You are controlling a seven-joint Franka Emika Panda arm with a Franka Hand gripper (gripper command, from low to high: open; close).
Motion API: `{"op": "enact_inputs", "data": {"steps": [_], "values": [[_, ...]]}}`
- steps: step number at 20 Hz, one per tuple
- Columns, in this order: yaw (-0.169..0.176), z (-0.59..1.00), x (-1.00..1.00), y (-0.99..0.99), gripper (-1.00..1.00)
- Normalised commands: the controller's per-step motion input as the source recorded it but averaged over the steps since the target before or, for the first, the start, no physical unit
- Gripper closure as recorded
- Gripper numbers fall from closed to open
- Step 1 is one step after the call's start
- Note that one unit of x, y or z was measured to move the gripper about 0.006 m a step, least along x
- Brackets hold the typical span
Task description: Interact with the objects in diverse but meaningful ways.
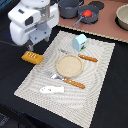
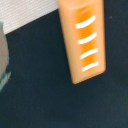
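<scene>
The golden bread loaf (image 1: 31, 57) lies on the dark table just off the placemat's edge, at the exterior view's left. It is in the upper right part of the wrist view (image 2: 85, 40), orange with white stripes. My gripper (image 1: 32, 47) hangs right above the loaf; its fingers are visible below the white arm. The white-and-blue milk carton (image 1: 79, 42) stands at the placemat's far side. The flat white fish piece (image 1: 52, 90) lies at the placemat's near side. The red tomato (image 1: 88, 13) and the grey pot (image 1: 70, 7) sit on the brown board at the back.
A round tan plate (image 1: 68, 65) sits mid-placemat between two orange-handled utensils (image 1: 88, 58) (image 1: 73, 82). The striped placemat (image 1: 100, 75) covers the table's centre. A tan bowl (image 1: 122, 17) stands at the back right. A black lid (image 1: 96, 5) lies near the tomato.
</scene>
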Motion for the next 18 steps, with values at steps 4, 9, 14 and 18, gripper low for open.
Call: {"op": "enact_inputs", "data": {"steps": [4,9,14,18], "values": [[0.042,-0.28,-0.43,0.0,-1.0],[0.013,-0.15,-0.27,0.06,-1.0],[0.0,-0.22,-0.31,0.01,-1.0],[0.001,-0.39,-0.34,0.0,-1.0]]}}
